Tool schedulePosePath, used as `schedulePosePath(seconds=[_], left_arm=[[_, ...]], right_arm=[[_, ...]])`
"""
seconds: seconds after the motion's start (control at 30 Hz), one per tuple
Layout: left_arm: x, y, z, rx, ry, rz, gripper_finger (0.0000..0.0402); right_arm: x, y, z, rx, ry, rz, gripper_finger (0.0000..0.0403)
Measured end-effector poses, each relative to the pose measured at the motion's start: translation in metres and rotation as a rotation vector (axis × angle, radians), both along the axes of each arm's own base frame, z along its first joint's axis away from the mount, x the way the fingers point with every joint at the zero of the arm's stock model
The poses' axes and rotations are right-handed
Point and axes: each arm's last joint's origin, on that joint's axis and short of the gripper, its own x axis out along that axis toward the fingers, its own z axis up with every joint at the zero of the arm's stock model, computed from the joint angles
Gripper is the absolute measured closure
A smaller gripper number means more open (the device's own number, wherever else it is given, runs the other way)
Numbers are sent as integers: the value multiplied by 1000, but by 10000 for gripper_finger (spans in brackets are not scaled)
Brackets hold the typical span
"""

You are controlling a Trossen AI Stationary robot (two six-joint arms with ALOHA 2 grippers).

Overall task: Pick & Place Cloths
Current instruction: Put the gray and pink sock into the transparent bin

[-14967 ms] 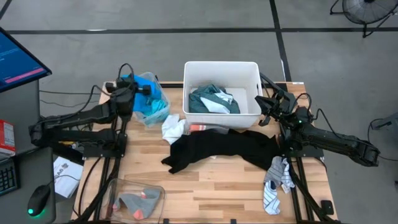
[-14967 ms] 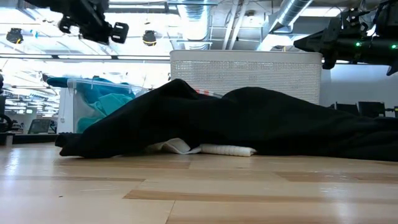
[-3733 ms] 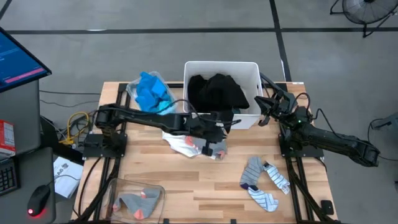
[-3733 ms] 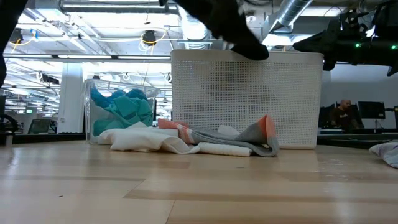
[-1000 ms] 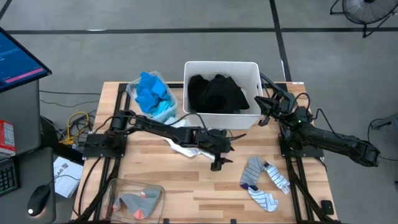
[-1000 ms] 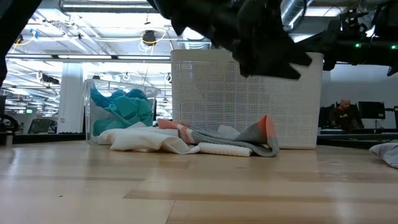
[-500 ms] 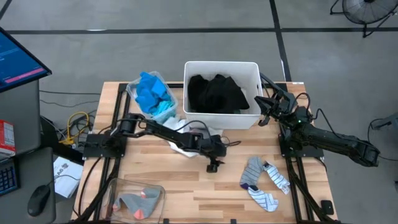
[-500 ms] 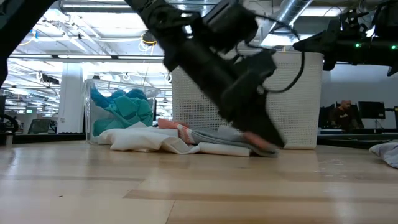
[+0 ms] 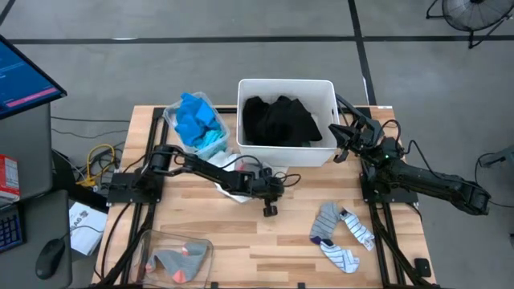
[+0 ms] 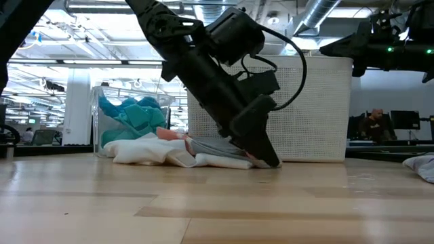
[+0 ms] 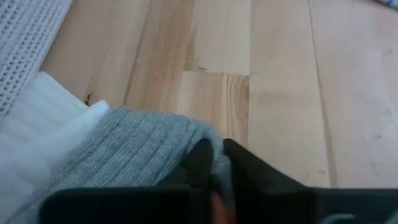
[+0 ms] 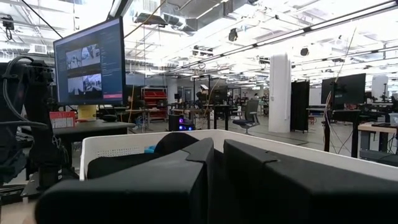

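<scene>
A grey ribbed sock with a pink tip [image 11: 137, 149] lies on a white cloth [image 9: 233, 186] in front of the white tub [image 9: 328, 92]. The tub holds the large black garment [image 9: 279, 120]. My left gripper [image 9: 268, 207] is down on the table and shut on the sock; the low view shows it too [image 10: 266, 157]. My right gripper [image 9: 343, 140] waits, shut and empty, beside the tub's right wall. Blue and turquoise cloths [image 9: 195, 119] fill a clear bin at the far left. Grey and striped socks [image 9: 341, 229] lie on the table at the right. My left gripper pinches the grey sock's end [image 11: 208, 134] between its two fingers. The fingers [image 10: 254, 139] slant down from above and from the table's left. The sock's end is at table level, and the rest of the sock lies on the white cloth [image 10: 146, 152].
A clear bin [image 9: 175, 258] with grey and pink socks stands at the near left corner. A monitor [image 9: 20, 76] and a mouse [image 9: 50, 255] are off the table's left side. Bare wood [image 9: 241, 241] lies between the pile and the near edge.
My left gripper has come down from above the table onto the grey sock's end and gone a little toward the table's left edge. The sock's pink end, which stood up, now lies low under the fingers, and the pile has shifted slightly left.
</scene>
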Motion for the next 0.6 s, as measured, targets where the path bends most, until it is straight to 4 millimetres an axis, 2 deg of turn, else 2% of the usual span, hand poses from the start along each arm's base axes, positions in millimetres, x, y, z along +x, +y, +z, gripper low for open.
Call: schedulePosePath(seconds=[0.13, 0.2, 0.3, 0.4, 0.5, 0.6], left_arm=[[-2, 0, 9, -24, -18, 23, 396], [-5, -2, 26, -36, -43, 25, 399], [-10, -5, 83, -41, -209, 37, 400], [-26, -9, 140, -20, -350, 21, 400], [-55, -15, 200, -16, -506, -23, 400], [-96, -24, 261, -59, -689, -78, 400]], right_arm=[[0, 0, 0, 0, 0, 1, 365], [0, 0, 0, 0, 0, 1, 365], [0, 0, 0, 0, 0, 0, 365], [0, 0, 0, 0, 0, 1, 365], [0, 0, 0, 0, 0, 0, 365], [0, 0, 0, 0, 0, 0, 365]])
